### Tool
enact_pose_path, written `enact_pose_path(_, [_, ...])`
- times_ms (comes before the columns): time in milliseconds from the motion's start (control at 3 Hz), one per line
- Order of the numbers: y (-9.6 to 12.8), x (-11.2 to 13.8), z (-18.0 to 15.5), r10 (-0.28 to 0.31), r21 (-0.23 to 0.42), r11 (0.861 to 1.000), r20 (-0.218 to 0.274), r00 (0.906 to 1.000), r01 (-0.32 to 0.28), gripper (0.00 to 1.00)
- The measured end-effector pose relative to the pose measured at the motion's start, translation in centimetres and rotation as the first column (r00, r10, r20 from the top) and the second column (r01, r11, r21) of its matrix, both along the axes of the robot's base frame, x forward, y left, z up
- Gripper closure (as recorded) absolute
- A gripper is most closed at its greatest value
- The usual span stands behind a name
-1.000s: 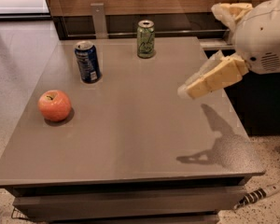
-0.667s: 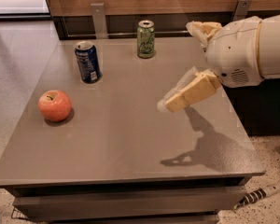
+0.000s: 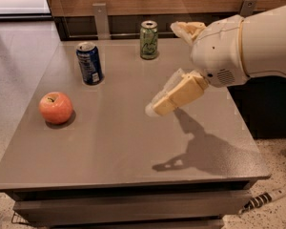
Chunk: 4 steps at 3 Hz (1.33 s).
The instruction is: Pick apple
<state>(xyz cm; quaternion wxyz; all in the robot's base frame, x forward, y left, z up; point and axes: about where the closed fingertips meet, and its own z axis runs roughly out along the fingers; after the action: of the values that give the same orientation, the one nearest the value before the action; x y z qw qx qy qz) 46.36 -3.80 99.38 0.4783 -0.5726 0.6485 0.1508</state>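
Observation:
The apple (image 3: 56,107), round and orange-red with a small brown stem, sits on the grey table (image 3: 119,142) near its left edge. My gripper (image 3: 162,68) hangs above the middle-right of the table, well to the right of the apple and not touching it. It is open and empty: one cream finger (image 3: 174,97) points down-left toward the table, the other (image 3: 187,29) sticks out higher up toward the back. The white arm comes in from the right.
A blue soda can (image 3: 89,63) stands behind the apple. A green soda can (image 3: 149,40) stands at the back centre. A wooden wall with metal brackets runs behind the table. A cable lies on the floor at lower right.
The gripper and arm have moved left over the table, toward the middle and closer to the apple. The apple and both cans have not moved.

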Motion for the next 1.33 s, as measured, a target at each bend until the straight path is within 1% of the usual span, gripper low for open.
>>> enact_pose_path(333, [1.7, 1.0, -1.5, 0.018, -0.003, 1.0, -0.032, 0.9993, -0.018, 0.0])
enact_pose_path(667, [6.3, 3.8, -5.5, 0.072, 0.04, 0.997, -0.082, 0.994, -0.069, 0.0])
enact_pose_path(1000, [10.3, 4.5, -8.4, 0.11, 0.077, 0.992, -0.117, 0.987, -0.102, 0.0])
enact_pose_path(1333, [12.7, 4.4, -9.9, 0.136, 0.106, 0.987, -0.134, 0.9816, -0.122, 0.0])
